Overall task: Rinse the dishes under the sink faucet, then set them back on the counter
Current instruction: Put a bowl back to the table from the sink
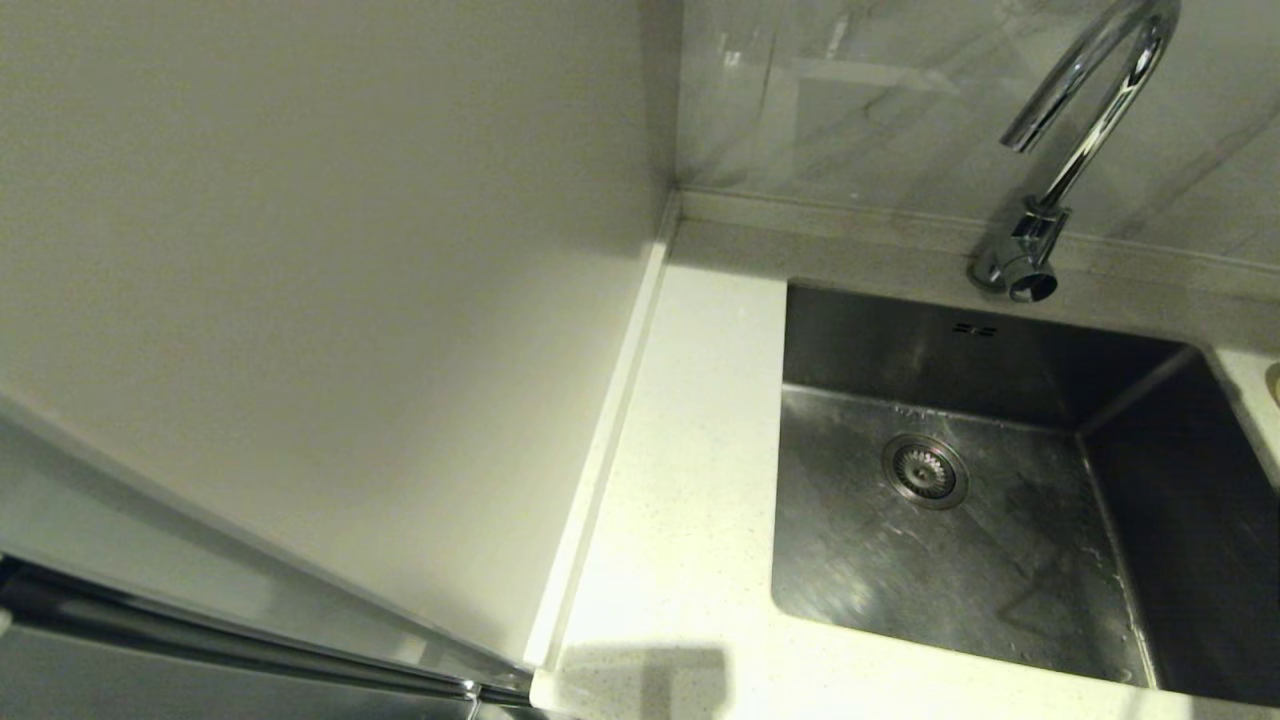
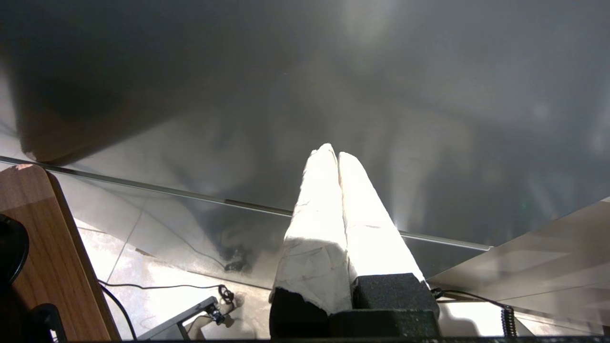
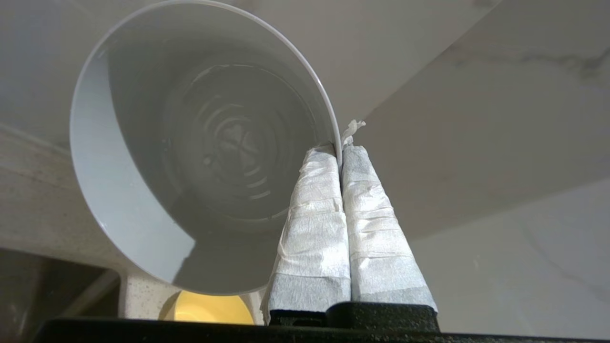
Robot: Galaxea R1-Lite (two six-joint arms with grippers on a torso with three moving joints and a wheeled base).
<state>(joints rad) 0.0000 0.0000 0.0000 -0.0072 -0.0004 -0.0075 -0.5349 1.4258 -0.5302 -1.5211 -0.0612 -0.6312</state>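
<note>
In the right wrist view my right gripper [image 3: 340, 150] is shut on the rim of a pale grey-blue bowl [image 3: 143, 190]. The bowl hangs lifted and tilted, its ribbed inside facing the camera. Below it a yellow bowl [image 3: 212, 308] rests on the speckled counter [image 3: 138, 295] beside the sink. The head view shows the steel sink [image 1: 960, 560] with its round drain [image 1: 925, 470] and the chrome faucet [image 1: 1080, 130] behind it; neither gripper shows there. My left gripper [image 2: 337, 153] is shut on nothing, parked low in front of a grey panel. The white bowl is out of view.
White counter [image 1: 680, 480] runs left of the sink up to a plain pale side panel [image 1: 330, 300]. A marbled wall [image 1: 880, 110] rises behind the faucet. In the left wrist view a raised wooden top shows and cables lie on the floor.
</note>
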